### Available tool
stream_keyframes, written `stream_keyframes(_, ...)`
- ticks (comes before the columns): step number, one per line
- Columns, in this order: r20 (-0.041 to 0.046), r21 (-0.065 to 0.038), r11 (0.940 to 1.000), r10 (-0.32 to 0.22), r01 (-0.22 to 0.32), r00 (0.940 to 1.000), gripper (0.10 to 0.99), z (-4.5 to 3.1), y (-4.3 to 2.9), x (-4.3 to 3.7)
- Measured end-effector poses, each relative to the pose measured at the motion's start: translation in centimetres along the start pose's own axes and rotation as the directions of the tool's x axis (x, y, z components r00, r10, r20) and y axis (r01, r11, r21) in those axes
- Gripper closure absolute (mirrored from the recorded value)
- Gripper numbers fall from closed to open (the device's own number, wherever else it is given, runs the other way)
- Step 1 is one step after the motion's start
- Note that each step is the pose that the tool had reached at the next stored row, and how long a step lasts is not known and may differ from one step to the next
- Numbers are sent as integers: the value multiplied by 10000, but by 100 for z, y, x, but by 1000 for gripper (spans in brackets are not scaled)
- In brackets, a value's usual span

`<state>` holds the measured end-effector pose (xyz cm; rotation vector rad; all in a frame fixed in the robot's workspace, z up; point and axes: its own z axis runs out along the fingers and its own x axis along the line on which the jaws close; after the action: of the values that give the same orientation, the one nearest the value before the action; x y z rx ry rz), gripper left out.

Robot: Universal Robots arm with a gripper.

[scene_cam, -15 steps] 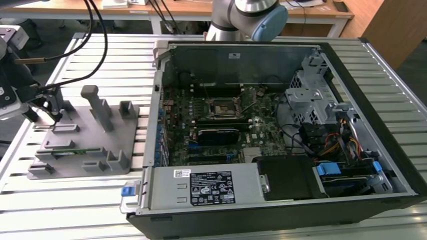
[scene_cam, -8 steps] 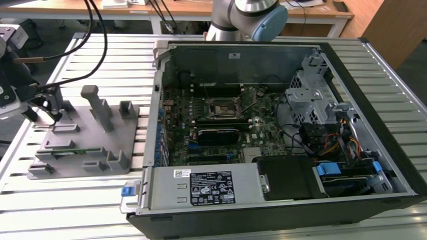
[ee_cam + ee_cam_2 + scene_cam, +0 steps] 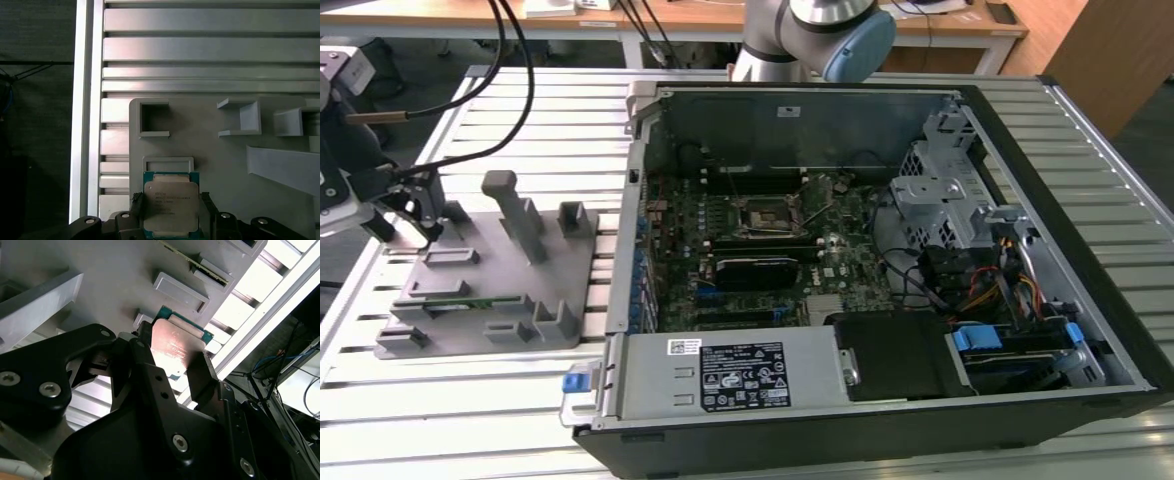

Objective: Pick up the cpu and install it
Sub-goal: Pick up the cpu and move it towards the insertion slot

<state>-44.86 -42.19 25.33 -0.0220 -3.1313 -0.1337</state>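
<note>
Gripper: at the left edge of the exterior view [image 3: 407, 220], hanging over the far-left corner of the grey fixture plate [image 3: 520, 290]. In both wrist views its two black fingers [image 3: 206, 207] are drawn in against opposite edges of the cpu, one on each side.
Gripper's hold: closed to the chip's width, with nothing else between the fingers [image 3: 202, 375].
Cpu: held between the fingers, above the fixture plate [image 3: 200, 135] and close to a shallow rectangular pocket [image 3: 168, 164]. I cannot tell whether it is clear of the plate.
Cpu face: the silvery metal top plate [image 3: 171, 202] has a thin green board edge. In the second wrist view [image 3: 177, 342] it catches a pinkish glare.
Writing on cpu: several faint lines of print on the metal plate, too small to make out.
Fixture plate: grey, with raised blocks, posts and open pockets. A thin green strip [image 3: 460, 298] lies in a slot toward its front.
Table: silver slatted aluminium [image 3: 454, 420], carrying both the fixture plate and the computer case.
Computer case: black, lying open across the centre and right of the exterior view [image 3: 1067, 170], well apart from the gripper.
Socket: a square metal-framed opening [image 3: 765, 215] on the motherboard, upper centre of the case interior.
Labels in case: a white sticker with dark print on the far inner wall [image 3: 787, 110], and a large black-and-white label crowded with marks on the grey power supply [image 3: 740, 375] at the lower centre.
Arm: its grey and blue joint [image 3: 841, 35] is at the top centre of the exterior view.
</note>
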Motion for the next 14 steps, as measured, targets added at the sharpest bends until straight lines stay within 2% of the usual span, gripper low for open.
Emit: stream_keyframes(14, -2, 1, 10000, 0, 0, 10000, 561, -30, 3, 0)
